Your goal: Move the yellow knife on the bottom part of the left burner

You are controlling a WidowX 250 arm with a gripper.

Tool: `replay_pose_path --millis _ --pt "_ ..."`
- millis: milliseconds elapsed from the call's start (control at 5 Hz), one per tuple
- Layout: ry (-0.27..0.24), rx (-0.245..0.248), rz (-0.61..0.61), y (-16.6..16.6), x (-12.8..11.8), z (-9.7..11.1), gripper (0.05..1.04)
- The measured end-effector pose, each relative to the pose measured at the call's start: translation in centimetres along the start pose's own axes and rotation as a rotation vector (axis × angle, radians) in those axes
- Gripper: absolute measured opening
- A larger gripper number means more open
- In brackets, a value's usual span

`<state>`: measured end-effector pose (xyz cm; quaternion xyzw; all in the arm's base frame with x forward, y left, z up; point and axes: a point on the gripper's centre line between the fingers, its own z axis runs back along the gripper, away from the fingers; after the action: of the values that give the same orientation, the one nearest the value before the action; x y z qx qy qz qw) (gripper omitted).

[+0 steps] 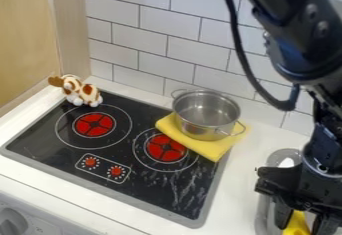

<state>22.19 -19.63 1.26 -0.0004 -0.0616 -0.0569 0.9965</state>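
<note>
The bright yellow knife [296, 226] could be nudged askew if the partly closed black two-finger tool [304, 225] is closed off-centre.

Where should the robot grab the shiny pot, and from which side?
Best pinch the pot by its rim, on the side nearest the arm, coming straight down. It stands upright and open on top, so one of the jaws could probably slip inside and the other outside.

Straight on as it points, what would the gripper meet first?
Pointing down, the gripper would likely meet the metal basin first, as the yellow object is already between its jaws; depth is unclear.
</note>
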Motion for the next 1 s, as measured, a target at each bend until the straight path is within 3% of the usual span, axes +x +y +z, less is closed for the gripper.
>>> replay_pose_path --millis 200,600,1000 --pt "-0.087 -0.025 0.051 -0.2 0.9 2.4 0.448" --pt "-0.187 -0.014 0.204 2.1 0.6 6.5 0.448" --pt "-0.243 0.034 0.461 5.5 -0.5 8.9 0.448"
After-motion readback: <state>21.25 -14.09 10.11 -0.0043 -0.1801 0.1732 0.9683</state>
